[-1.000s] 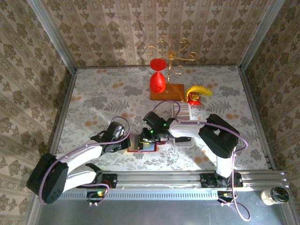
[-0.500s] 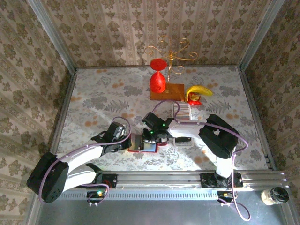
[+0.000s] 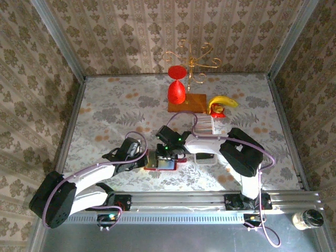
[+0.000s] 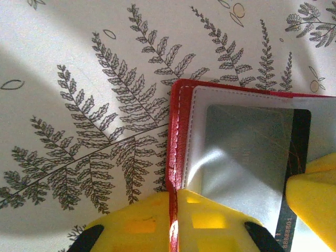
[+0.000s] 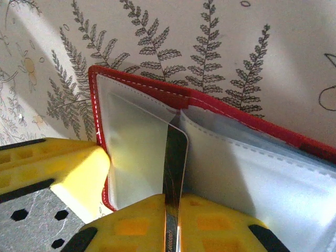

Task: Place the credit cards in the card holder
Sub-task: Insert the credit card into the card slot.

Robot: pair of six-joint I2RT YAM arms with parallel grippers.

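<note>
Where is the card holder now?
Top view: the card holder lies open at the front centre of the table, its left edge clamped by the left gripper, the right gripper holding a credit card in it.

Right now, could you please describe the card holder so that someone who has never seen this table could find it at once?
On the floral table, look near the front edge, where the left hand and right hand meet. The card holder lies open there: small, flat, red-edged with a pale lining, unlike the tall red goblet farther back.
</note>
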